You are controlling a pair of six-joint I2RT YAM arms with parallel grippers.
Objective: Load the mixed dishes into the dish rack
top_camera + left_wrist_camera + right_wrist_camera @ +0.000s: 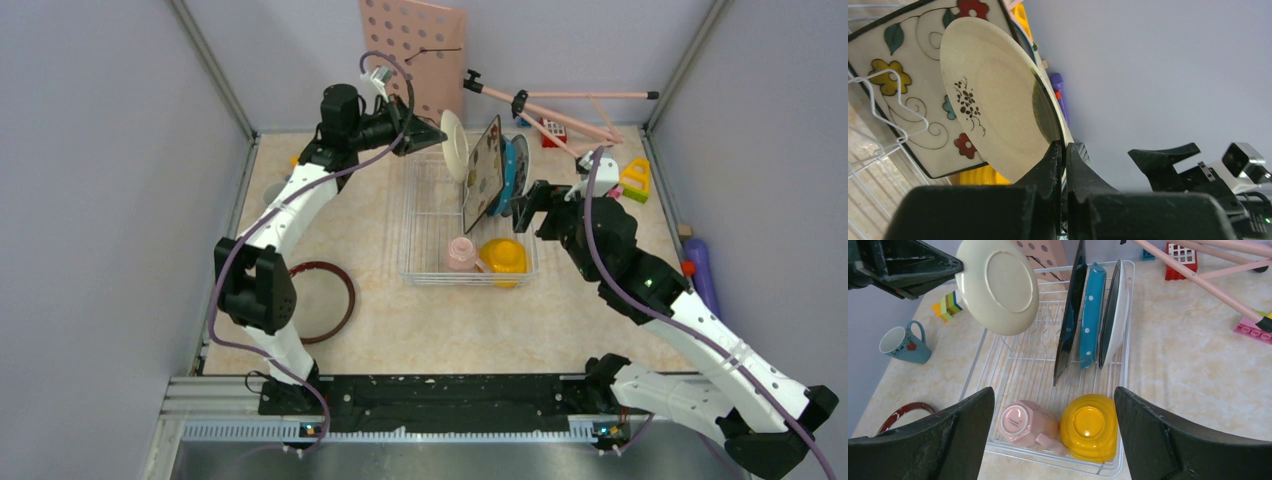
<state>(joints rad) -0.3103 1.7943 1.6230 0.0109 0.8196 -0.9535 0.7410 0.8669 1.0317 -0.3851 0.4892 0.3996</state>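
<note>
Left gripper (1064, 147) holds one plate (993, 100); rack (1023, 375) holds three.

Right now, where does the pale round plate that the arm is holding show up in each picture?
Top external: pale plate at upper middle, over the rack's far end, pinched by the left gripper.
Left wrist: centre-left, rim between the fingers.
Right wrist: top left, underside showing.
Shared landmark: the square plate upright in the rack.

A pink pegboard (412, 50) leans at the back, pink rods (580, 94) and a yellow toy block (636, 180) beside it.
</note>
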